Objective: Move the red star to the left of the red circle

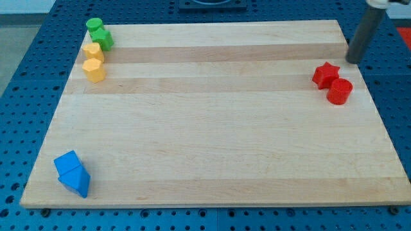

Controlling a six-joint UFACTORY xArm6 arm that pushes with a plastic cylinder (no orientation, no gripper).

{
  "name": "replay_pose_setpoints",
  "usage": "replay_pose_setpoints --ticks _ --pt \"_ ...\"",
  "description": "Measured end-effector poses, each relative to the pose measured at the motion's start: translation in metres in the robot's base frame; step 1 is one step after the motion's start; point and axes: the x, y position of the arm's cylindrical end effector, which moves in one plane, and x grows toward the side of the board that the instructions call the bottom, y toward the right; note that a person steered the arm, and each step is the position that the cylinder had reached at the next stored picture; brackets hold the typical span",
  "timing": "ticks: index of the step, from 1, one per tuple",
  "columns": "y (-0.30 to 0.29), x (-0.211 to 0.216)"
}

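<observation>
The red star (pixel 325 74) lies near the right edge of the wooden board (pixel 212 128), touching the red circle (pixel 340 91), which sits just below and to its right. My tip (pixel 353 61) is at the board's right edge, above and to the right of the red star, a short gap away from it.
Two green blocks (pixel 99 33) and two yellow blocks (pixel 94 62) cluster at the board's top left corner. Two blue blocks (pixel 72 173) sit at the bottom left corner. A blue perforated table (pixel 26 77) surrounds the board.
</observation>
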Motion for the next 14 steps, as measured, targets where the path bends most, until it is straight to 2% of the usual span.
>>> replay_pose_setpoints --ticks 1,3,8,10,12,14 --pt "0.014 0.012" --pt "0.007 0.027" --pt "-0.118 0.053" --pt "-0.123 0.079" --pt "-0.161 0.1" --pt "-0.177 0.091"
